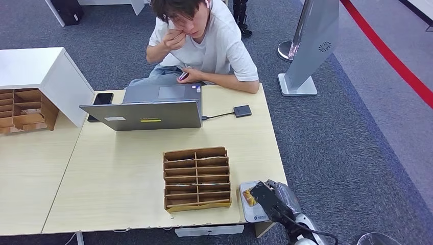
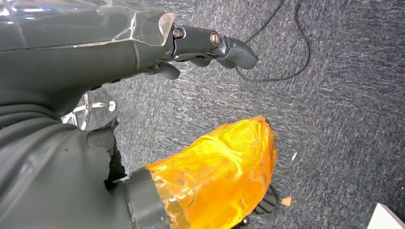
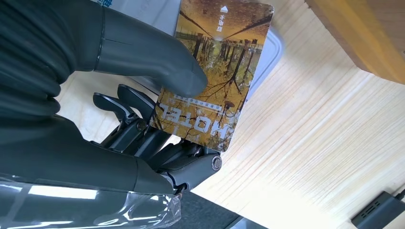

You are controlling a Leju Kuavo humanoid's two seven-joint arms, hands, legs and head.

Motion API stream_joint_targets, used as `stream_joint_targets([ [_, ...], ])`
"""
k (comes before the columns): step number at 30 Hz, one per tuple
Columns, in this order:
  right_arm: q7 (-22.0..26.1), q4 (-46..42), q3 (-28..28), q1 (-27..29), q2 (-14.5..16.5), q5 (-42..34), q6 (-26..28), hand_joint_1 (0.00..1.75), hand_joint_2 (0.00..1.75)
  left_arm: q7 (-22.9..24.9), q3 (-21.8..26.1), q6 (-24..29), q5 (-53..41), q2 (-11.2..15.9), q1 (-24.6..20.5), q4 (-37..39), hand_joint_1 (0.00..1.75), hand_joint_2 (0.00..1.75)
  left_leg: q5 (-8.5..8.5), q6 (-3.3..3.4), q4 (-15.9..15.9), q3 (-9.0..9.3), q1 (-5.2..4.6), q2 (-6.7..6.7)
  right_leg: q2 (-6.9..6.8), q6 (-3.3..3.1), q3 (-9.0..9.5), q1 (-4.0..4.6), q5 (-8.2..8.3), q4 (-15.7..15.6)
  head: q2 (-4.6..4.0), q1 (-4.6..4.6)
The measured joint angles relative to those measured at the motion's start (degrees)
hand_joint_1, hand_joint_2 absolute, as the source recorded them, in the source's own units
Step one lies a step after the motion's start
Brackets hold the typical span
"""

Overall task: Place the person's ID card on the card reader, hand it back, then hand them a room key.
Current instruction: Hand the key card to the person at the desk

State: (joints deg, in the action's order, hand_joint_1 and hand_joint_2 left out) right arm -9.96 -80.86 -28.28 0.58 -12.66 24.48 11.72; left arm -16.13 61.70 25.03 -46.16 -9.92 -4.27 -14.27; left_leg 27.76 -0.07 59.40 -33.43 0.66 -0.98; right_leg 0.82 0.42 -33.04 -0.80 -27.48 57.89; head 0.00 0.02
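My right hand (image 1: 273, 200) hovers at the table's near right corner and pinches a room key card (image 1: 249, 197) over a flat white device with a blue logo (image 1: 254, 213). In the right wrist view the thumb (image 3: 153, 55) presses on the key card (image 3: 217, 71), which bears an autumn photo and the word HOTEL; the darker fingers (image 3: 143, 133) lie under it. A small black box on a cable (image 1: 242, 111) lies by the laptop. The person (image 1: 204, 41) sits across the table, holding a small pinkish object (image 1: 183, 76). My left hand (image 2: 200, 45) hangs over the carpet, holding nothing.
A wooden slotted card holder (image 1: 196, 178) stands left of my right hand. An open laptop (image 1: 148, 109) and a black phone (image 1: 102, 99) are at the far side. A second wooden holder (image 1: 25, 109) and white box (image 1: 41, 71) sit left. A grey sign stand (image 1: 311, 46) stands right.
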Motion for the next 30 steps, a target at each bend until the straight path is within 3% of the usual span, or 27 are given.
stream_joint_targets([
  [30,-1.8,1.5,-0.5,-0.8,1.4,3.5,0.1,1.75,1.75,0.3,0.0,0.0,-0.1,0.0,0.0,0.0,0.00,0.00,0.00,0.00,0.0,0.04,0.00,0.00,0.00,0.00,0.04,0.00,0.00,0.0,0.00,0.01],
])
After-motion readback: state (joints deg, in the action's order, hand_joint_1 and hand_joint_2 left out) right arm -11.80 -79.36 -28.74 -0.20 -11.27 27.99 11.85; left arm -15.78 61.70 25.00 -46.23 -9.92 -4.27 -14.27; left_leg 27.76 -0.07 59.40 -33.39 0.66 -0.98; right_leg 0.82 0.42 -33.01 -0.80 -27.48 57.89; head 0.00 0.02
